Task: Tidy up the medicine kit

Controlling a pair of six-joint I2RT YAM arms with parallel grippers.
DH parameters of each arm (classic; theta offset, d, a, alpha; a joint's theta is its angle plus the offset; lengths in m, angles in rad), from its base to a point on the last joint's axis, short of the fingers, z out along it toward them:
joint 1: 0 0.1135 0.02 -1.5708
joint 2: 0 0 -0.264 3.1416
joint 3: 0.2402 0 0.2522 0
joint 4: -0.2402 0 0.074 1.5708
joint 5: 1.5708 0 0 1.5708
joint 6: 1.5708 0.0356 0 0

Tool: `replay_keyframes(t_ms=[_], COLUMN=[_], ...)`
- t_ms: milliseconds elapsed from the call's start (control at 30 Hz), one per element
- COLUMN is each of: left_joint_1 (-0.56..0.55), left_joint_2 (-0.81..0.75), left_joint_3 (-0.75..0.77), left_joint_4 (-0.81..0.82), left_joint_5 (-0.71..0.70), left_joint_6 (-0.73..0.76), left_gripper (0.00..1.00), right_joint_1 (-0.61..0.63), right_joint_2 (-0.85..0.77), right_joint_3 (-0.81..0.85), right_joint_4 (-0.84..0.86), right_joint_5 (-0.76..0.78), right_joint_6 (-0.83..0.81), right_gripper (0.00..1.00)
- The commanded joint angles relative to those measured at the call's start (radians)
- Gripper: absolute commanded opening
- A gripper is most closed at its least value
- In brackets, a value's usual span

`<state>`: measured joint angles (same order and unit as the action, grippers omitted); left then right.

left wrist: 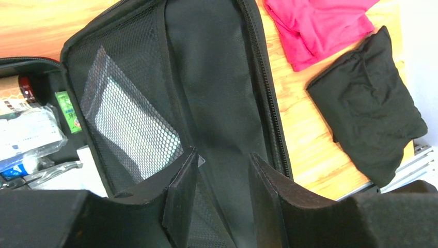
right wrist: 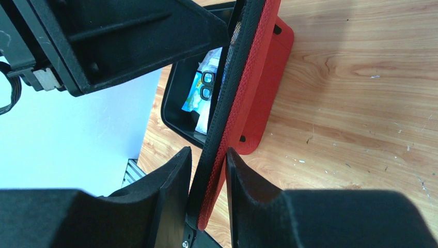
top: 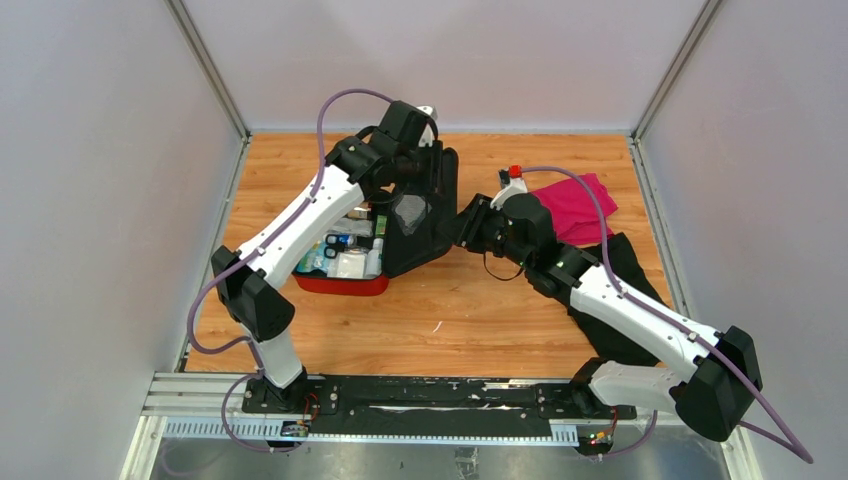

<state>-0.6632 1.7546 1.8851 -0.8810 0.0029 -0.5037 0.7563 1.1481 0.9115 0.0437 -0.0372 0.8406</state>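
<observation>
The red medicine kit [top: 340,285] lies open at centre left, with packets and scissors [top: 335,245] inside. Its lid [top: 420,225] stands raised, black lining facing the base. My left gripper [top: 428,160] is open above the lid's top edge. In the left wrist view it [left wrist: 222,170] hovers over the lining [left wrist: 206,77], next to the mesh pocket [left wrist: 129,119], holding nothing. My right gripper [top: 465,225] is at the lid's right edge. In the right wrist view it [right wrist: 209,155] is part open around the lid's black and red rim [right wrist: 232,98].
A magenta cloth [top: 575,205] lies at the back right and a black cloth [top: 625,270] lies under my right arm; both show in the left wrist view [left wrist: 315,26] [left wrist: 372,108]. Grey walls surround the wooden table [top: 480,310].
</observation>
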Motion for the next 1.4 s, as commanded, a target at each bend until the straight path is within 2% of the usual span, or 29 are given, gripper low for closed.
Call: replay_keyframes(t_ms=[0, 267, 400, 467, 533, 600, 667, 733, 767, 867, 1067, 1367], left_joint_1=[-0.006, 0.002, 0.048, 0.113, 0.197, 0.287, 0.355, 0.391, 0.398, 0.405, 0.407, 0.407], left_joint_2=[-0.05, -0.162, -0.323, -0.423, -0.516, -0.596, -0.652, -0.691, -0.709, -0.738, -0.779, -0.778], left_joint_3=[-0.007, -0.09, -0.247, -0.37, -0.496, -0.622, -0.687, -0.721, -0.732, -0.759, -0.81, -0.859], left_joint_4=[-0.013, -0.01, 0.059, 0.121, 0.18, 0.211, 0.21, 0.188, 0.175, 0.151, 0.147, 0.176], left_joint_5=[-0.036, -0.087, -0.172, -0.166, -0.127, -0.082, -0.048, -0.042, -0.05, -0.069, -0.084, -0.049], left_joint_6=[0.03, 0.092, 0.101, 0.081, 0.046, 0.019, 0.012, 0.028, 0.036, 0.05, 0.053, 0.047], left_gripper=[0.45, 0.45, 0.52, 0.56, 0.58, 0.59, 0.59, 0.59, 0.58, 0.59, 0.59, 0.58], right_joint_1=[0.004, 0.002, 0.002, 0.002, 0.003, 0.002, 0.003, 0.002, 0.001, -0.005, -0.062, -0.209], right_joint_2=[0.003, -0.026, -0.024, -0.014, -0.007, 0.004, 0.006, -0.001, -0.007, -0.027, -0.107, -0.22], right_joint_3=[-0.005, -0.002, 0.024, 0.036, 0.045, 0.059, 0.075, 0.08, 0.081, 0.09, 0.089, 0.148], right_joint_4=[-0.002, -0.03, -0.04, -0.039, -0.039, -0.087, -0.134, -0.159, -0.171, -0.222, -0.292, -0.401], right_joint_5=[-0.013, 0.034, 0.02, 0.01, 0.007, 0.02, 0.079, 0.136, 0.166, 0.249, 0.314, 0.366], right_joint_6=[-0.018, -0.063, -0.096, -0.101, -0.105, -0.107, -0.104, -0.108, -0.11, -0.11, -0.133, -0.382], right_gripper=[0.35, 0.35, 0.37, 0.37, 0.32, 0.26, 0.18, 0.01, 0.0, 0.0, 0.0, 0.0])
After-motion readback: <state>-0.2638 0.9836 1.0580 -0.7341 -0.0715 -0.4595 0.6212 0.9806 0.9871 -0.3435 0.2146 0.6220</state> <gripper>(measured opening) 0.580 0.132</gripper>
